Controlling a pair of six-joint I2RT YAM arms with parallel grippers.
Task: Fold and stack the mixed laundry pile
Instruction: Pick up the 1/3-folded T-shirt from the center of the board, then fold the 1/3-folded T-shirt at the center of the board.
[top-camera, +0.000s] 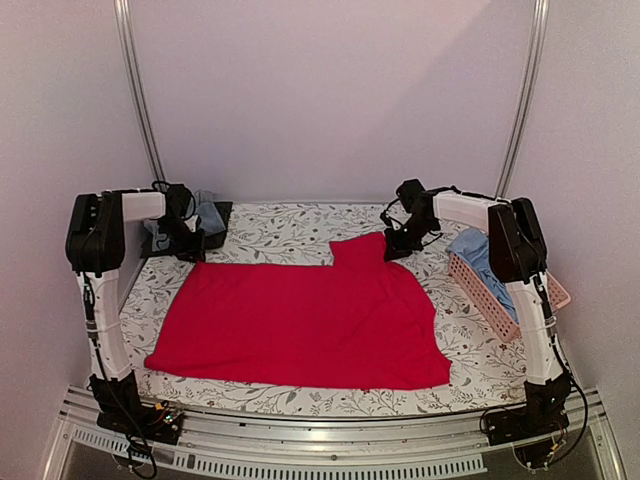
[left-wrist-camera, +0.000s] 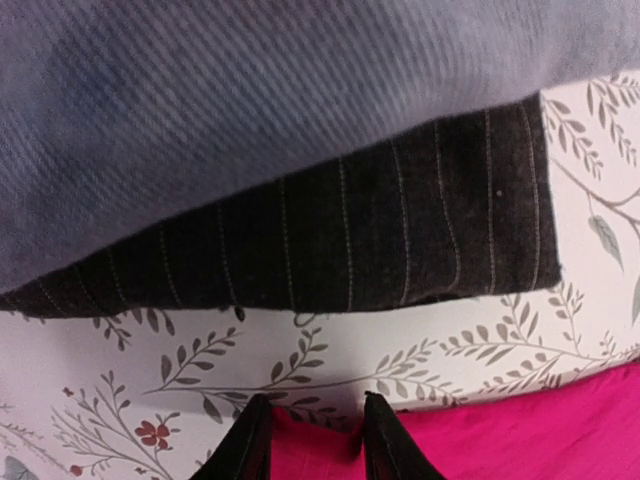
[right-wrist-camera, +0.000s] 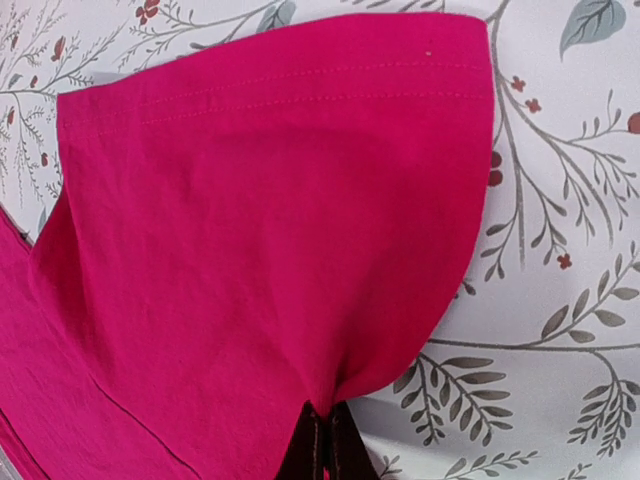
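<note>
The bright red garment (top-camera: 300, 320) lies spread flat across the middle of the floral tablecloth (top-camera: 290, 225). My right gripper (top-camera: 397, 246) is shut on the edge of its sleeve (right-wrist-camera: 280, 220), which is pulled up to the far right (right-wrist-camera: 328, 420). My left gripper (top-camera: 188, 246) is at the garment's far left corner. Its fingers (left-wrist-camera: 252, 440) stand apart with the red corner (left-wrist-camera: 315, 450) between them (left-wrist-camera: 318, 428). A light blue garment (top-camera: 480, 252) lies bunched in the pink basket (top-camera: 490, 300) on the right.
A folded grey-blue cloth (left-wrist-camera: 250, 100) lies on a dark pinstriped cloth (left-wrist-camera: 400, 230) at the back left, just beyond my left gripper; they also show in the top view (top-camera: 208, 214). The basket lines the table's right edge. Walls close in behind.
</note>
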